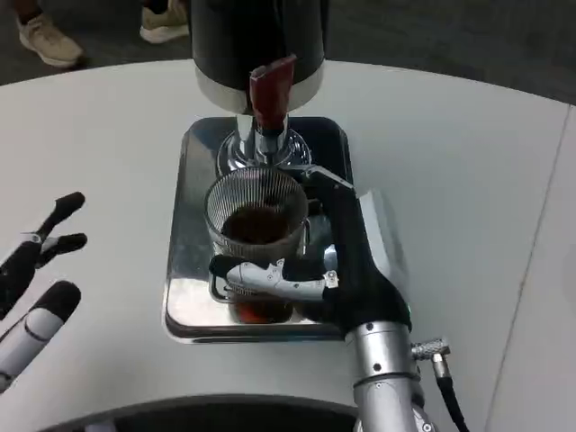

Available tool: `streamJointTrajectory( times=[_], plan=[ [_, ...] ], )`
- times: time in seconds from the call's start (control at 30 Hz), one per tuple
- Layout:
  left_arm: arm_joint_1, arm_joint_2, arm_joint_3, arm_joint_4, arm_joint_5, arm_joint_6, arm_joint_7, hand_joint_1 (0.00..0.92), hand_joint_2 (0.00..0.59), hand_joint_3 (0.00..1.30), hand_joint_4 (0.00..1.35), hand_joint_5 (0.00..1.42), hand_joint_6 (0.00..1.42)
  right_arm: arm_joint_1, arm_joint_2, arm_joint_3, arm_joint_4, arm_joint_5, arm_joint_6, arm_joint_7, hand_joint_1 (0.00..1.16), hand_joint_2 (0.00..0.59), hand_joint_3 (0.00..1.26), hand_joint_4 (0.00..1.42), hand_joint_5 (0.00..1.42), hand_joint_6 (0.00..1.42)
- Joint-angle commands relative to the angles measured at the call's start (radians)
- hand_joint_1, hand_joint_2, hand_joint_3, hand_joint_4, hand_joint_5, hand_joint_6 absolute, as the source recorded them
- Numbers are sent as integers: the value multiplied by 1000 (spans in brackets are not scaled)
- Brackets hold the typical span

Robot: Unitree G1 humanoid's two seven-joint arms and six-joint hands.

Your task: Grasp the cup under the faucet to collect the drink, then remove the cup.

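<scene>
A ribbed clear cup (256, 225) with dark drink in it sits over the silver drip tray (193, 225), just in front of the chrome faucet (266, 144) with its dark red lever (270, 90). My right hand (342, 261) grips the cup from the right, its fingers (270, 275) wrapped round the cup's near side. The cup's base is hidden behind those fingers. My left hand (36, 288) hovers over the white table at the far left with its fingers spread, holding nothing.
The black dispenser body (256, 40) stands at the back of the tray. White table (468, 180) stretches to the right and left of the tray. Shoes of bystanders (45, 40) show on the floor at the top left.
</scene>
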Motion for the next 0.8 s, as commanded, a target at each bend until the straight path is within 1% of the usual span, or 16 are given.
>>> streamJointTrajectory(
  times=[0.03,0.17,0.37,0.43,0.5,0.6,0.7,0.73,0.8],
  plan=[
    [11,11,-6,-22,41,-11,7,0,230,54,0,113,28,65,10,18,-97,-20,25,24,1081,73,794,952,950,1202],
    [16,15,-6,-33,67,-5,10,0,230,32,0,88,12,98,2,28,-136,-24,45,47,1080,76,795,953,950,1206],
    [20,16,-5,-47,99,1,18,0,222,18,0,72,0,138,-7,35,-185,-21,56,69,1078,81,801,964,950,1210],
    [23,19,0,-57,127,-2,25,0,205,1,0,48,0,147,-11,34,-209,-21,63,79,1078,81,802,965,950,1211],
    [31,30,7,-78,179,-2,34,0,190,0,0,5,0,157,-15,33,-236,-23,72,88,1078,82,802,965,950,1222],
    [52,47,22,-114,283,-11,58,0,162,0,0,0,0,182,-26,33,-301,-21,90,120,1078,82,802,965,950,1227],
    [78,59,39,-148,372,-16,85,0,154,0,0,0,0,209,-41,38,-371,-26,107,162,1078,82,802,965,950,1229],
    [86,62,43,-156,392,-14,92,0,144,0,0,0,0,219,-44,37,-396,-29,114,176,1078,82,802,965,950,1229],
    [104,67,52,-178,435,-1,99,0,139,0,0,0,0,237,-46,35,-434,-30,129,199,1077,82,802,965,958,1231]
  ],
)
